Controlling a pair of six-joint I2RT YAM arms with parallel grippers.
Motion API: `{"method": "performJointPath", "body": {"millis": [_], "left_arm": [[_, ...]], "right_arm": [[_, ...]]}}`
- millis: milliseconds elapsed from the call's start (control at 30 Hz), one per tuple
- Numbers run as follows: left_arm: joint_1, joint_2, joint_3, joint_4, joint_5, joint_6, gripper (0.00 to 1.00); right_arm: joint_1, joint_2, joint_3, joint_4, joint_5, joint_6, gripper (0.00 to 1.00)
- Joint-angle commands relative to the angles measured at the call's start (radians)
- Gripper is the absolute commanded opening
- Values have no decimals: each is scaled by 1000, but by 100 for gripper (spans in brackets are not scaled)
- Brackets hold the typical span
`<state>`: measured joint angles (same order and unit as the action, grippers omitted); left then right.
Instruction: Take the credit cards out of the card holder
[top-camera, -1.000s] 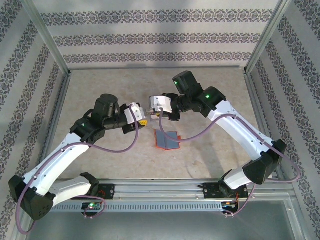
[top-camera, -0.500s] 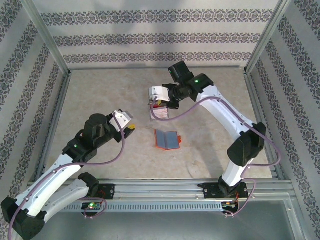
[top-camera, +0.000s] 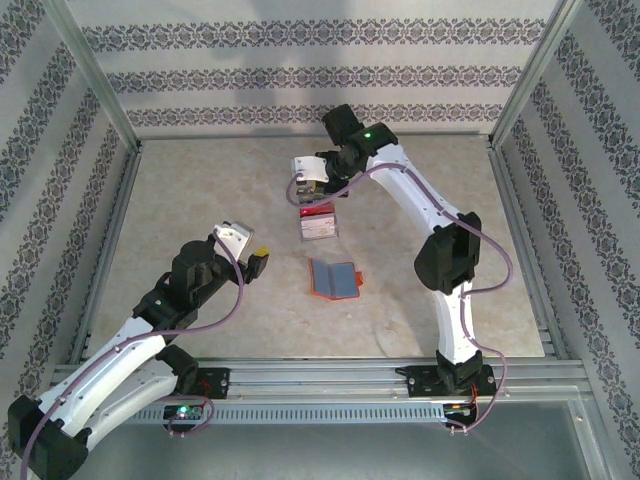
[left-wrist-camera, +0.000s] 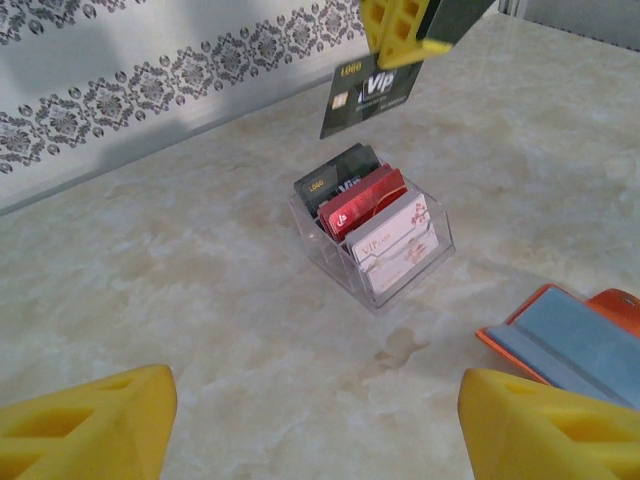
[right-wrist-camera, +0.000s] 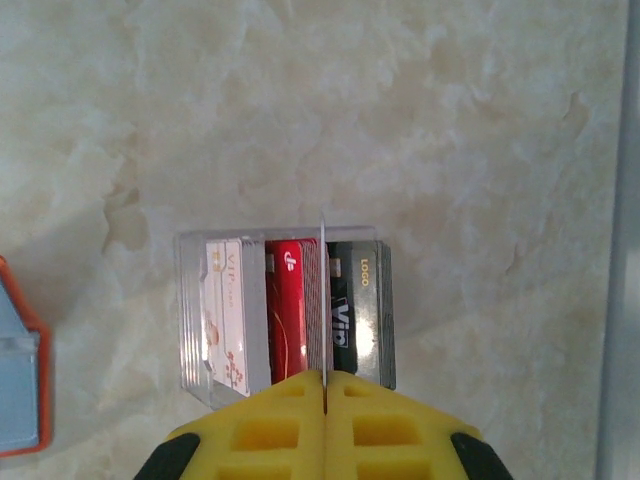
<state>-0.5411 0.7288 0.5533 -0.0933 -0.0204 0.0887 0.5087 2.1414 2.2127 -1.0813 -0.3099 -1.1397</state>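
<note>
Since a sec ago both arms are sitting in new spots: R arm is stretching further toward the back wall, and L arm is drawing in toward its base. R hand (top-camera: 302, 197) is hanging just above the tray (top-camera: 320, 232), no longer next to L hand (top-camera: 258, 260), which is sitting low and left, well apart from the rest. Holder (top-camera: 335, 279) is lying where it was, mid-desk (top-camera: 200, 180), on the tray's near side.

R hand is clamping shut on a black card (left-wrist-camera: 368, 92), pinching its top edge so it's hanging upright, a bit tilted, over the tray and clear of it in the L wrist view. From the R wrist cam the card is showing edge-on as a thin pale line, lining up approx. between the red and black ones below.

Tray is clear plastic, standing on the desk w/ three stacks of cards (left-wrist-camera: 366, 200) upright in it side by side: black, red, pale.

L hand is standing wide open, yellow fingers (left-wrist-camera: 95, 420) far apart, gripping nothing, pointing toward the tray.

Holder is lying open and flat, grey-blue inside facing up, orange rim showing round it. It's resting near the tray but not touching. Can't tell if any cards are sitting in it.
</note>
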Motion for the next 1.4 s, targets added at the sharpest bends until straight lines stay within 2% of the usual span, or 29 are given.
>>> {"method": "performJointPath", "body": {"millis": [0,200,733,800,1367], "left_arm": [[13,15,3,39,-26,-22,77],[16,59,7,53,-14,-21,89],[29,112,9,78,4,-24,95],[30,116,11,77,7,-24,100],[36,121,10,76,-5,-20,100]], "right_arm": [[-16,56,79,-86,12,-34,0],[-23,139,141,-83,8,-27,0],[-24,261,230,-79,54,-51,0],[-24,274,242,-79,55,-52,0],[-22,334,280,-57,108,-52,0]]}}
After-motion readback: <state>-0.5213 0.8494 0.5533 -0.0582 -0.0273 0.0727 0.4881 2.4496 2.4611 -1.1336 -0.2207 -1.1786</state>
